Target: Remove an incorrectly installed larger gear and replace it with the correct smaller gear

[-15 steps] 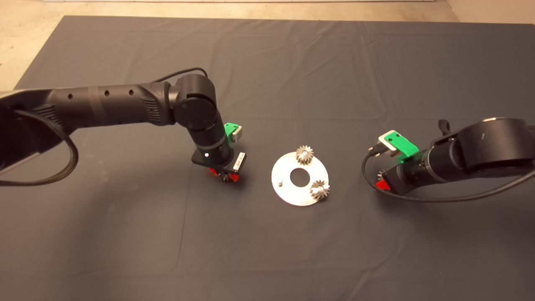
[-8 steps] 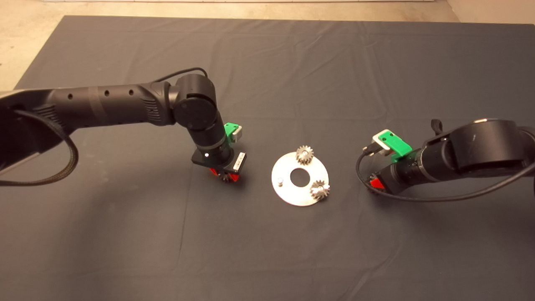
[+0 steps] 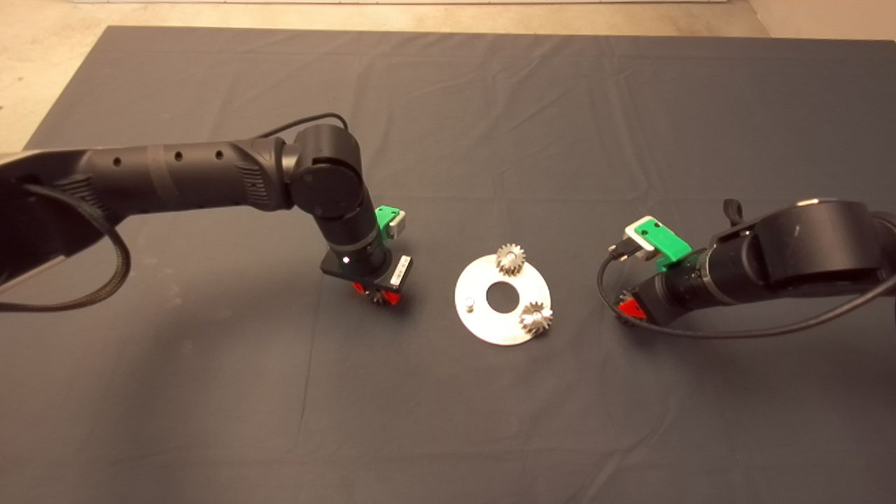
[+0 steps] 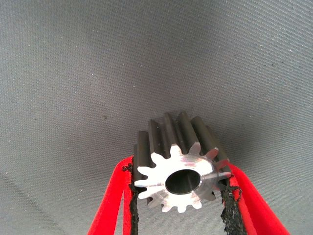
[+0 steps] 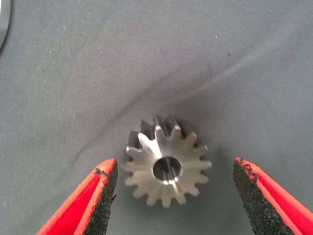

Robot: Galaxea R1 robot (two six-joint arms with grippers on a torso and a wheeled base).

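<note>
In the head view, the left gripper (image 3: 378, 295) stands left of the round plate (image 3: 490, 329), which has one bare pin (image 3: 470, 303); the right gripper (image 3: 625, 308) is low on the right. The left wrist view shows the fingers closed on the smaller gear (image 4: 180, 169). In the right wrist view, the larger gear (image 5: 167, 161) lies on the mat between wide-open pads (image 5: 104, 196). The smaller gear may jam if it meets the pin tilted

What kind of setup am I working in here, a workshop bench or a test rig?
Most likely a lab test rig: a dark mat spread over a pale floor, holding only a round steel plate with two gears and a loose gear, while the left hand grips a smaller gear. No bench tools or machinery show.
</note>
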